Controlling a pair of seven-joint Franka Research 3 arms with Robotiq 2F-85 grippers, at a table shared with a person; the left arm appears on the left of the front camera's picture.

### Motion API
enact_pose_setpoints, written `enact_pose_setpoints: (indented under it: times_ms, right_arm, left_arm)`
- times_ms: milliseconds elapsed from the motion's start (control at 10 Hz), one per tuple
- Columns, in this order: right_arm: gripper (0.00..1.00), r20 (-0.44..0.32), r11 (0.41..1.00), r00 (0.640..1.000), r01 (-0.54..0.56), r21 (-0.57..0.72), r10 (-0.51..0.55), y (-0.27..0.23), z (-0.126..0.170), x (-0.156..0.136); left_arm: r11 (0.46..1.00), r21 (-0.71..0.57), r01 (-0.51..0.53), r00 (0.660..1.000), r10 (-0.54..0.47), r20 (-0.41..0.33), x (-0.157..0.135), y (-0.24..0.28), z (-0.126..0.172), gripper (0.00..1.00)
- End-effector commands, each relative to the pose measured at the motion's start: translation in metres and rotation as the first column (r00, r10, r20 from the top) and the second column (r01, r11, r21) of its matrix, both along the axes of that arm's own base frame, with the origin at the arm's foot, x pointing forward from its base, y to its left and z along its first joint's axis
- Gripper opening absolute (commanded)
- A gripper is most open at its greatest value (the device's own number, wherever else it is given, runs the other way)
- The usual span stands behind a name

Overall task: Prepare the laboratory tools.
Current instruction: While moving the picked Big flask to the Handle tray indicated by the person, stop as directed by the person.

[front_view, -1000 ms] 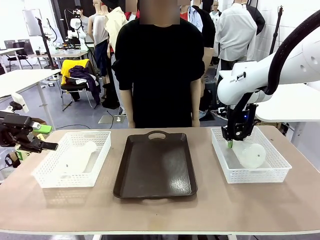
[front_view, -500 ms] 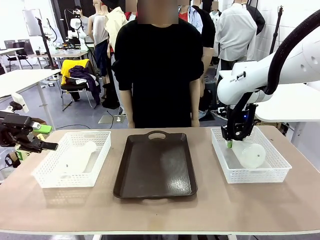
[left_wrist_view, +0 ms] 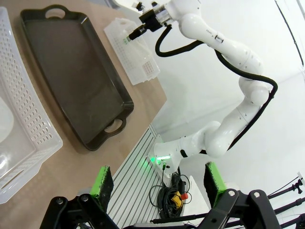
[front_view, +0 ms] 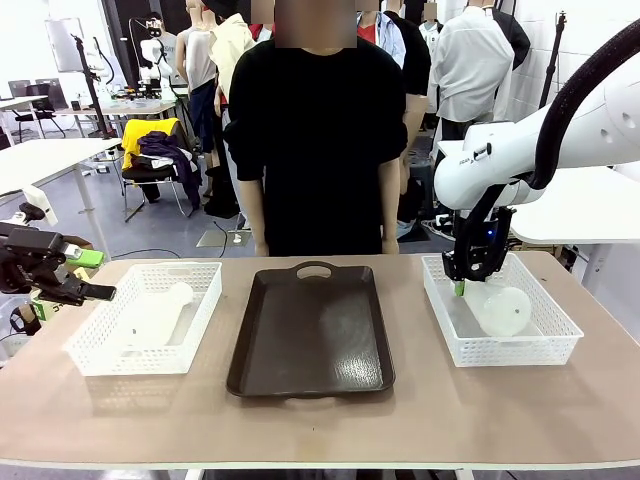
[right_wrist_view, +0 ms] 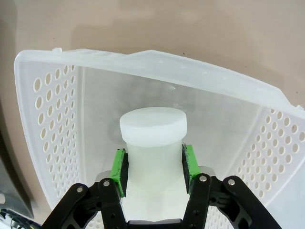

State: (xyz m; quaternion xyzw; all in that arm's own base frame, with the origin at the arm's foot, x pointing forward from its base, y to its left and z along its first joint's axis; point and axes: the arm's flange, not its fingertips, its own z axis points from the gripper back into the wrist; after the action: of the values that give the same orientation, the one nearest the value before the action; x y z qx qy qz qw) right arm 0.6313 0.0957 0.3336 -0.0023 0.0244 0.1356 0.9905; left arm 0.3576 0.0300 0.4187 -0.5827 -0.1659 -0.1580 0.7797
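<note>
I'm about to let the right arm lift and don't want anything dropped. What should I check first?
1. Right gripper shut on the flask at its neck: ok.
2. Green pads on both sides of the neck, under its lip: ok.
3. Wide end of the flask free of the right basket wall: cannot tell.
4. Brown tray bare for a set-down: ok.
5. Left gripper open, far from the right basket: ok.
6. No hand of the person over the table: ok.
</note>
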Motion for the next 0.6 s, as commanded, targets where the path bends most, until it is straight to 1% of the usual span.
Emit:
enact_pose_setpoints:
  times_ms: [0,500]
  right_arm:
    - [0.00,-0.001,1.000,1.000,-0.008,-0.015,0.008,-0.0007,-0.0010,0.0008]
    - [0.00,-0.001,1.000,1.000,-0.008,-0.015,0.008,-0.0007,-0.0010,0.0008]
  left_arm:
    - [1.000,-0.009,-0.001,1.000,0.001,0.010,0.0002,0.0007,0.0012,1.00]
    - [1.000,-0.009,-0.001,1.000,0.001,0.010,0.0002,0.0007,0.0012,1.00]
